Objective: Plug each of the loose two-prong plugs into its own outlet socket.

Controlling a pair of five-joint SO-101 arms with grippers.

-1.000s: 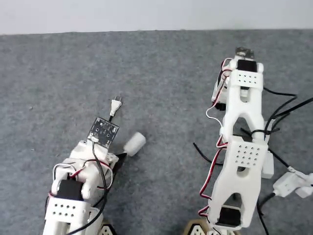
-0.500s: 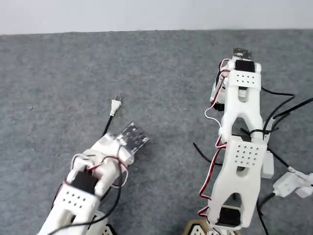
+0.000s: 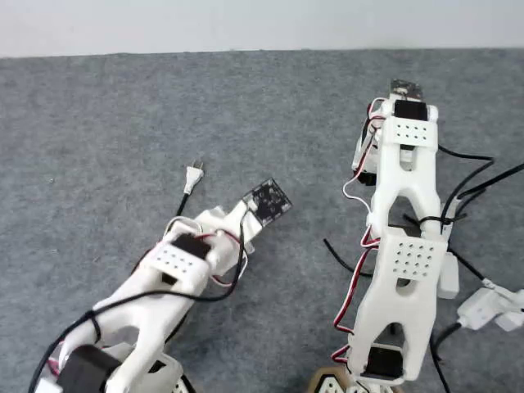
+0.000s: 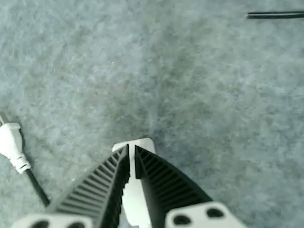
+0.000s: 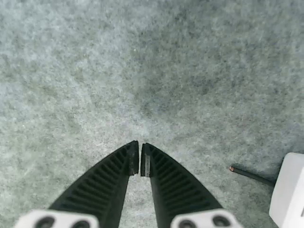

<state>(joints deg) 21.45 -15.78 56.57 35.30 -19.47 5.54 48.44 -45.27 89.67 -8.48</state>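
Note:
A white two-prong plug on a black cord lies on the grey carpet left of centre; the left wrist view has it as the plug. My left gripper is shut, low over the carpet to the plug's right. A white block, possibly a socket, lies under its tips; I cannot tell whether they touch it. The left arm reaches from the near left toward the middle. My right gripper is shut over bare carpet, at the far end of the right arm.
White socket blocks with black cables sit at the right edge beside the right arm's base. A loose black wire end and a white block lie near the right gripper. Another black wire crosses the carpet.
The left arm has swung right and stretched out, its wrist going from beside the plug's cord toward the table's middle. The right arm has barely moved.

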